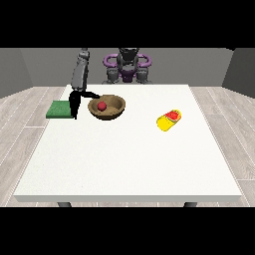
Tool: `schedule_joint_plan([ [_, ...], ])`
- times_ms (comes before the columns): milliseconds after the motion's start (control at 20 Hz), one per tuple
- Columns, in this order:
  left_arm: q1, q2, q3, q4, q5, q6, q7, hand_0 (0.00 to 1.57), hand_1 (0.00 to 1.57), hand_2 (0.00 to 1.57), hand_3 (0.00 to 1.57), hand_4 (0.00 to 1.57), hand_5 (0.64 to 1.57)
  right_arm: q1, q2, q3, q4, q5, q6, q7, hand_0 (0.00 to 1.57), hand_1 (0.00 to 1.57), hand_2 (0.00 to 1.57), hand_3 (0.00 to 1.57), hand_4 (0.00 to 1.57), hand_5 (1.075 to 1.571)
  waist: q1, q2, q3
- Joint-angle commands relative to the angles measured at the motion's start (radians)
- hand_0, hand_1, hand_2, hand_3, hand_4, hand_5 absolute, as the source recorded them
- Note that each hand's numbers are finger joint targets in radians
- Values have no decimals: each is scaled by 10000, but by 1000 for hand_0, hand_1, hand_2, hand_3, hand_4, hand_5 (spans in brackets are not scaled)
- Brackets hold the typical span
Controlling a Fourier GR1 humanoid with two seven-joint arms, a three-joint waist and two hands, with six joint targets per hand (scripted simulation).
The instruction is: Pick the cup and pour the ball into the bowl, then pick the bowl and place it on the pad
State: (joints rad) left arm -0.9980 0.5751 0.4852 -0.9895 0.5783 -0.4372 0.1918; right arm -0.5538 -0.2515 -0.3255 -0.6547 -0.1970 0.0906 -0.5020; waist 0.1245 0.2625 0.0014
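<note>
Where robot hand (75, 101) perhaps touching bowl (113, 110)

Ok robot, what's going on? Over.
Hand at view's left beside bowl, thumb reaching to rim. Ball in bowl. Cup on its side. Pad free.

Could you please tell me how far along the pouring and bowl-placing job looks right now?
Pouring looks done: the red ball sits inside the brown bowl, and the yellow cup lies on its side on the table. The hand at the view's left is beside the bowl's rim. Still left: placing the bowl on the green pad.
</note>
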Motion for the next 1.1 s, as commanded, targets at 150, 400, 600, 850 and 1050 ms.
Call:
schedule_joint_plan([
  [150, 0, 264, -15, -639, 511, 119, 305, 0, 0, 0, 0, 0, 1568, -193, 367, -42, 1007, 54, -35, -1059, 0, 0, 0, 0, 0, 1568, 271, 445, -1],
  [400, -314, 420, 44, -905, 725, 232, 416, 0, 0, 0, 0, 0, 1569, -285, 342, -631, 1481, -648, 218, -319, 0, 0, 0, 0, 615, 1512, 290, 947, 4],
  [600, -871, 551, 163, -800, 964, 589, 733, 0, 0, 0, 0, 0, 1571, -137, -201, -222, 1553, 23, -401, 704, 1571, 1571, 1571, 547, 983, 1552, 258, 1161, -6],
  [850, -322, 644, 251, -657, 1150, 118, 762, 0, 0, 0, 0, 0, 1571, 29, -590, -181, 979, 77, -672, 1570, 1571, 1571, 1571, 1571, 1025, 1571, 393, 835, -28],
  [1050, 49, 879, 439, 71, 1282, 9, 967, 0, 0, 0, 0, 0, 1571, -293, -833, 70, 437, 361, -1512, 2704, 1571, 1571, 1571, 1533, 1062, 1569, -57, -73, -36],
])
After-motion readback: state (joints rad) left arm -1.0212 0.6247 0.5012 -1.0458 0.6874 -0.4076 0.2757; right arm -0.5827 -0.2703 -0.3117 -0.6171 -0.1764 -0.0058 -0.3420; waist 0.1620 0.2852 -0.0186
